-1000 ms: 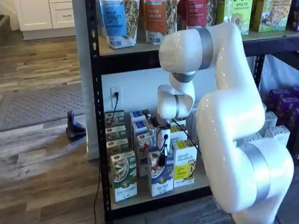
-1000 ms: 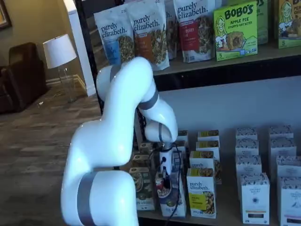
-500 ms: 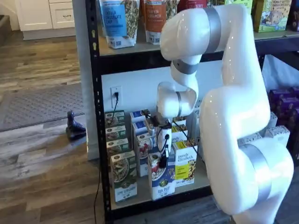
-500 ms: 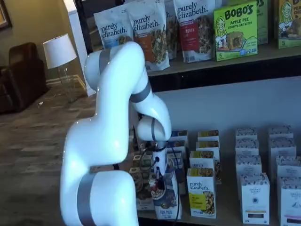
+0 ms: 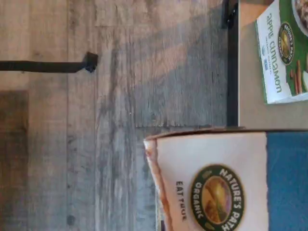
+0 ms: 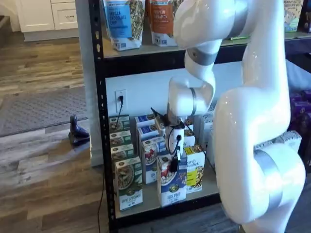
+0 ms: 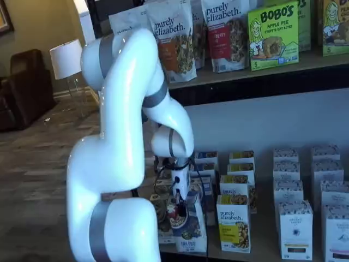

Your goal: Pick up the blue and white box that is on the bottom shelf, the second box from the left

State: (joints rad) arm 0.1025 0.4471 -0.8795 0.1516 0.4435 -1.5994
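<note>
The blue and white box (image 6: 171, 187) is held slightly tilted at the front edge of the bottom shelf (image 6: 148, 202), with its lower part past the black front rail. It also shows in a shelf view (image 7: 184, 230). My gripper (image 6: 173, 164) is shut on the box's top, with black fingers and a cable running down to it; it shows in both shelf views (image 7: 178, 203). The wrist view shows the box's top (image 5: 226, 185) close up with its round dark logo, out over the wooden floor beyond the shelf's rail (image 5: 232, 72).
A green-and-white carton (image 6: 129, 183) stands left of the held box and a yellow carton (image 6: 194, 170) right of it. More rows of cartons stand behind them. Pouches fill the higher board (image 6: 131, 48). My white arm (image 6: 252, 121) stands before the rack.
The arm has drawn back and risen, pulling the blue and white box forward out of its row toward the shelf's front edge. The box now tilts a little.
</note>
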